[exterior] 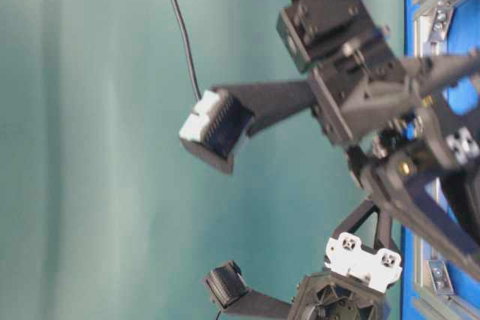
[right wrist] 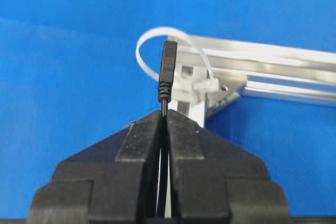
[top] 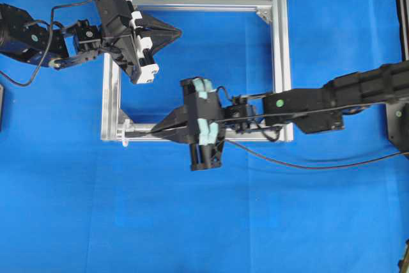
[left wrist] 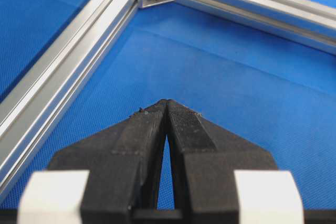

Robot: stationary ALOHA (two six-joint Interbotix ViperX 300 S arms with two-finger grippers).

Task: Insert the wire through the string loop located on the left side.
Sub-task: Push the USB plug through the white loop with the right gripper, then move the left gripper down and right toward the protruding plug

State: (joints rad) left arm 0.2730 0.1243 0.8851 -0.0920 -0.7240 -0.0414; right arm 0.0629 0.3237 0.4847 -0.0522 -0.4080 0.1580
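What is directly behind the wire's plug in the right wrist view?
Behind the plug of the wire arcs the white string loop, fixed to the silver frame. The plug covers part of the loop's band, so whether its tip has entered the loop cannot be seen.

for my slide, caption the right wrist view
Right hand holds the wire, plug upright before the string loop.
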